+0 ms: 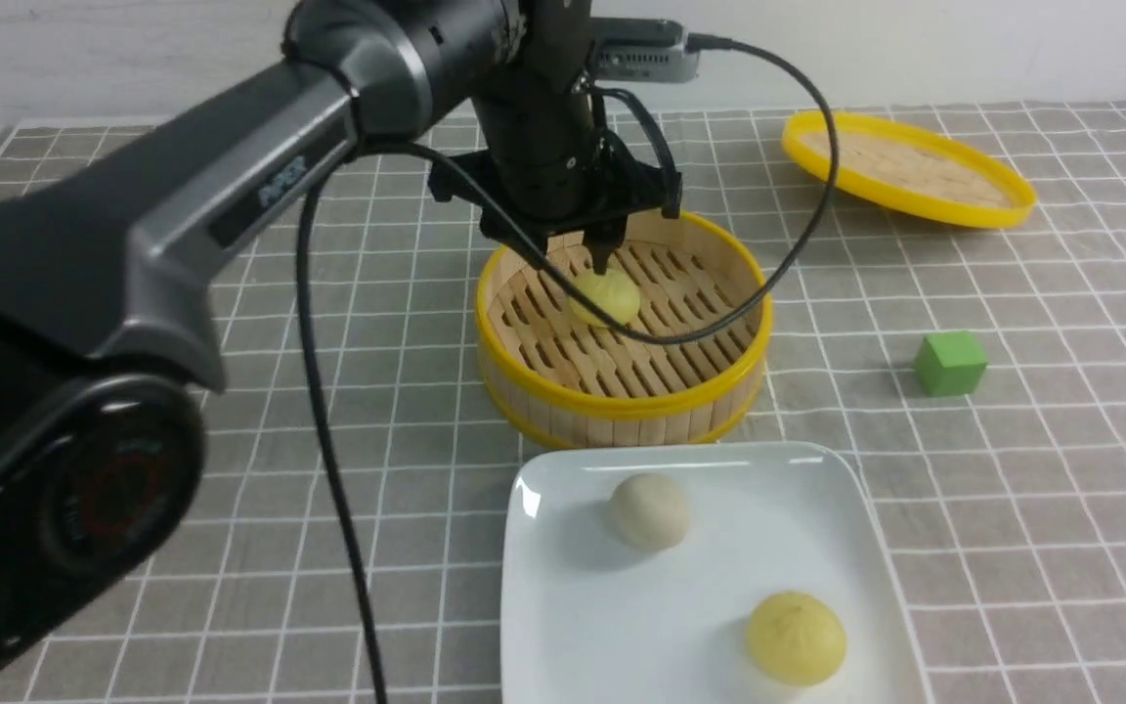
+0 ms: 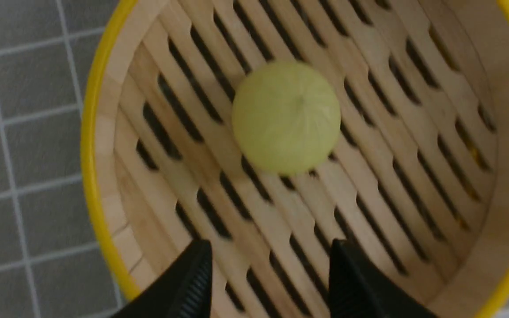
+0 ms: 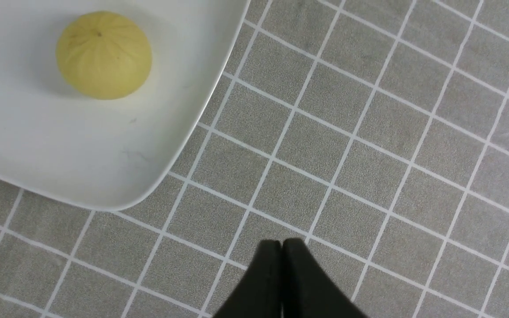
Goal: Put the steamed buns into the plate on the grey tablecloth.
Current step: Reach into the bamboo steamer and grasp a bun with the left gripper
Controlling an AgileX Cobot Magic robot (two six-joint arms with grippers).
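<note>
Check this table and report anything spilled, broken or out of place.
Nothing is spilled or damaged. The only stray is a green cube alone on the grey tablecloth, right of the steamer basket; it matches nothing else there. The lid lies apart, farther back.

On the tablecloth (image 1: 1013, 489), the plate (image 1: 563, 626) sits nearest the robot, front and centre, and the steamer basket (image 1: 622, 401) stands just behind it, their edges close together. One bun (image 1: 605, 297) lies inside the basket on its slatted floor, and the left gripper (image 1: 571, 259) hangs over the basket, close above it. The second bun (image 1: 649, 510) lies in the plate's far half, the third bun (image 1: 796, 638) toward its near right corner, well apart. The lid (image 1: 905, 168) lies tilted behind and right of the basket. The cube (image 1: 950, 363) sits right of the basket, nearer than the lid. The right gripper (image 3: 282, 247) hovers over cloth beside the plate's near right corner.
</note>
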